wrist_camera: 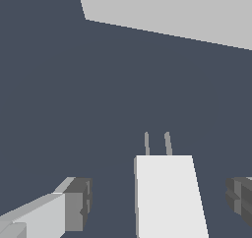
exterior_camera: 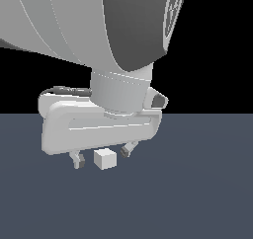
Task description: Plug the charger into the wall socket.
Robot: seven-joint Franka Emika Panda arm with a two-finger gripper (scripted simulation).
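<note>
The charger [exterior_camera: 105,159] is a small off-white cube resting on the dark grey floor. In the wrist view the charger [wrist_camera: 170,197] shows two thin grey prongs pointing toward the wall socket [wrist_camera: 172,8], a light-grey plate whose holes are out of view. My gripper [exterior_camera: 101,156] hangs over the charger, open, with one finger on each side and a gap to the cube on both sides. In the wrist view the gripper [wrist_camera: 160,205] straddles the cube, and its fingertips [wrist_camera: 78,205] stand apart from it. The socket is hidden in the exterior view.
The dark grey floor [exterior_camera: 197,193] stretches around the charger. The arm's large white and grey body [exterior_camera: 99,25] fills the upper part of the exterior view.
</note>
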